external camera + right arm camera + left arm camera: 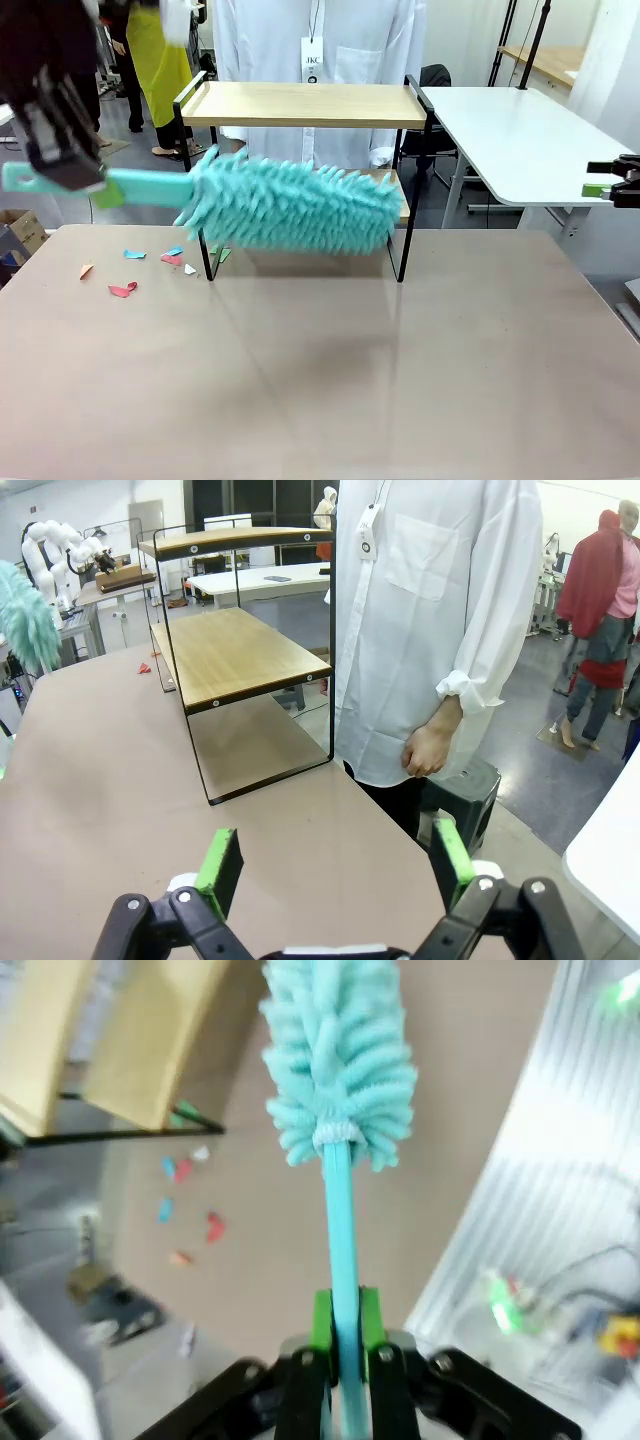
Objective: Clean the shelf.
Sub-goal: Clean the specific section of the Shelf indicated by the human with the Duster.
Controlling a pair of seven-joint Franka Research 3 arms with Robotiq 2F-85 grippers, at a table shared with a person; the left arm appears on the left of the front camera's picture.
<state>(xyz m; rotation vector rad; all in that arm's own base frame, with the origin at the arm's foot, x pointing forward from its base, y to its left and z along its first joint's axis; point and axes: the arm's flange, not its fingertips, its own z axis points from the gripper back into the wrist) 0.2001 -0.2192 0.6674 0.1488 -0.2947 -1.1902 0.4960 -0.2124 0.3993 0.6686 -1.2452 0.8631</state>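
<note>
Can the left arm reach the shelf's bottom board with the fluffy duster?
Probably yes. The left pincer grips the turquoise duster, whose head already hangs right before the shelf's lower board, with nothing between.

The shelf (305, 104) has matt light wooden boards in a thin black metal frame. The duster (290, 205) has a fluffy teal head of soft fibre and a smooth plastic handle. The table (320, 370) is smooth, with faint reflections. Left of the shelf lie coloured paper scraps (125, 289).
</note>
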